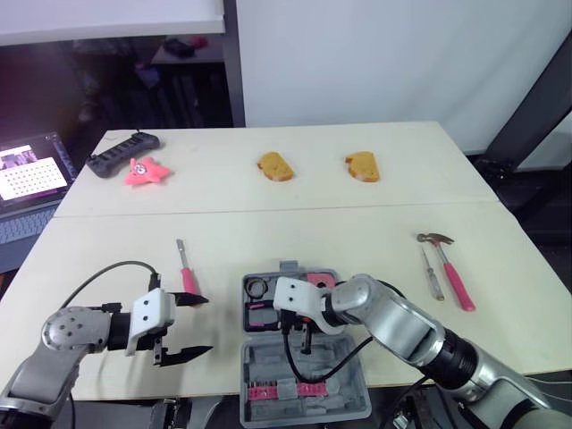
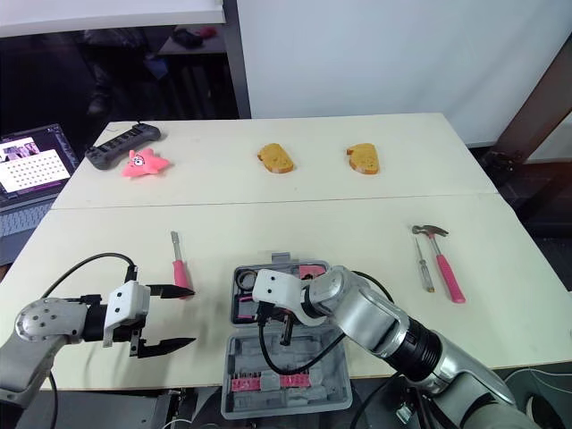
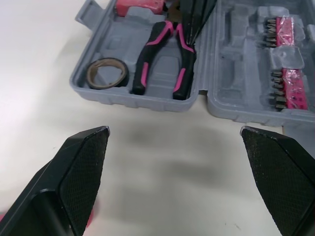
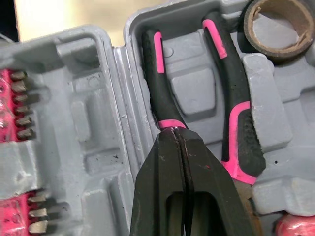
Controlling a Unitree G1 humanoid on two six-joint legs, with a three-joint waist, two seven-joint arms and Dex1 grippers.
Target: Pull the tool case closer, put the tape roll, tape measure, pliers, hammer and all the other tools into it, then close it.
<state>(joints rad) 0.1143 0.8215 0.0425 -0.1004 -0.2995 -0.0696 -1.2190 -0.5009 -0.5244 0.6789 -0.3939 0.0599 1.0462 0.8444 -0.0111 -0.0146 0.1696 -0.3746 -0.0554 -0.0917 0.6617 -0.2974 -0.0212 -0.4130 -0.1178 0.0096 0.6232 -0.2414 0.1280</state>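
The grey tool case (image 1: 268, 368) lies open at the table's front edge. Its tray holds the tape roll (image 3: 107, 73), the black-and-pink pliers (image 3: 165, 54) and a pink tape measure (image 1: 323, 280); pink bit strips (image 1: 286, 391) sit in the lid. My right gripper (image 4: 175, 132) hangs over the case, shut, with its tips against one pliers handle. Left of the case, my left gripper (image 1: 207, 325) stands open and holds nothing. A pink-handled screwdriver (image 1: 186, 273) lies just beyond it. At the right lie the hammer (image 1: 451, 268) and a thin screwdriver (image 1: 432, 273).
On the far half of the table are a black controller (image 1: 123, 154), a pink star toy (image 1: 146, 172) and two bread pieces (image 1: 275, 166) (image 1: 363, 166). A laptop (image 1: 31, 179) stands off the table's left side. A seam crosses the table's middle.
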